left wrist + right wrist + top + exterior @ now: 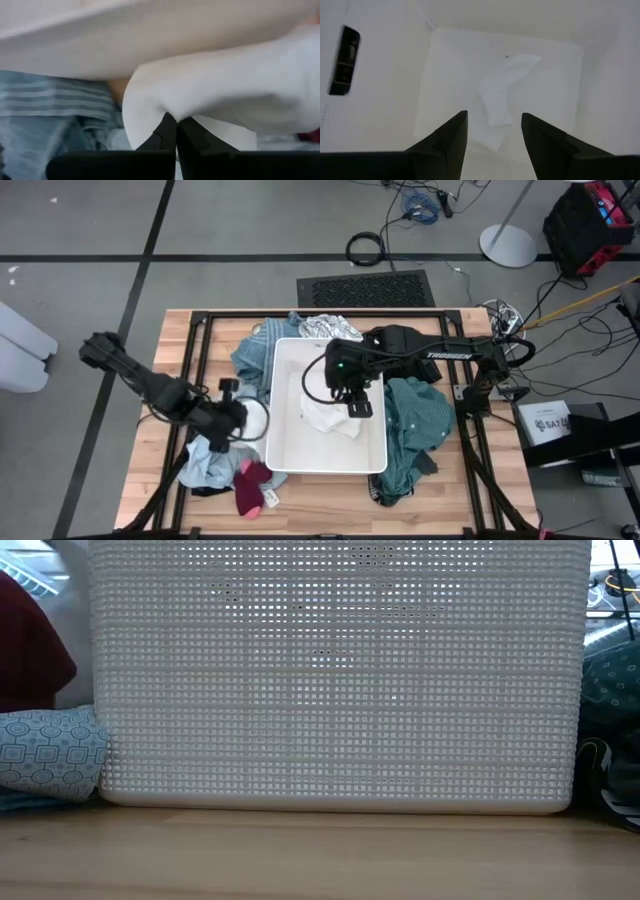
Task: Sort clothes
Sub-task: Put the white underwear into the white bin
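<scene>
Seen level from the tabletop, the white bin (340, 680) filled nearly everything: its perforated plastic wall hid both my arms and whatever lay inside, leaving only a dark-red cloth and a patterned light-blue one (45, 752) at one edge and a teal fold (612, 680) at the other.

From above, my left gripper (222, 425) was raised beside the bin's left wall, over the light-blue and striped garments (205, 462). Its fingers (167, 137) were pinched fully together on a smooth, soft white cloth (225, 100); so close up, I could not tell what garment it was. Blurred blue stripes (55, 100) lay beside it.

My right gripper (357, 404) hung above the bin with its dark, tapered fingers (452, 137) apart and nothing between them. A crumpled white piece (502, 95) lay on the bin floor beneath.

A rumpled teal shirt (415, 430) lay heaped right of the bin, magenta pieces (252, 485) near its front left corner, and more cloth (300, 330) bunched behind it, partly covered by the rim.
</scene>
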`<state>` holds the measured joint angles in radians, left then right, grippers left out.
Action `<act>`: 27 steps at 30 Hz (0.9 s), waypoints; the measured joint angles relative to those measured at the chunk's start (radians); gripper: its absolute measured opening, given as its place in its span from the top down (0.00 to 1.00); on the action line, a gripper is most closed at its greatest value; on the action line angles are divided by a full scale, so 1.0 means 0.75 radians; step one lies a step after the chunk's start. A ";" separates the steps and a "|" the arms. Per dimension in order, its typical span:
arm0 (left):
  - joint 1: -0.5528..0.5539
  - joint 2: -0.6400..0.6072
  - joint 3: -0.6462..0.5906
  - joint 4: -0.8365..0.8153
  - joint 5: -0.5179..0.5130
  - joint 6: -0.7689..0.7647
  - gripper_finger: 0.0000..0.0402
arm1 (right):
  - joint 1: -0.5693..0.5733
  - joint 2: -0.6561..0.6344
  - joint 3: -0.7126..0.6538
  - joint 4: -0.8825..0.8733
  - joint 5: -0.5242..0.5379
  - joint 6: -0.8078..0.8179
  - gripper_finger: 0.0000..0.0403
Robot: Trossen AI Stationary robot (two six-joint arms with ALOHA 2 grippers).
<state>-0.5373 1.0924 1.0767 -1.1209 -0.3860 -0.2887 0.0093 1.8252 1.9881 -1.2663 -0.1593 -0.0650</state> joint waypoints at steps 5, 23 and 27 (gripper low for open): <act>0.000 -0.100 0.039 0.147 -0.106 0.040 1.00 | 0.003 0.000 0.000 0.228 -0.092 -0.079 0.56; 0.000 -0.240 0.063 0.525 -0.206 0.397 1.00 | 0.060 0.063 0.002 1.107 -0.111 -0.393 0.56; 0.000 -0.239 0.063 0.591 -0.206 0.458 1.00 | 0.058 0.145 0.001 1.179 -0.111 -0.393 0.56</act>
<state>-0.5373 0.9131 1.1240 -0.6774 -0.5402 0.0547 0.0526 1.9343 1.9888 -0.3823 -0.2423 -0.3598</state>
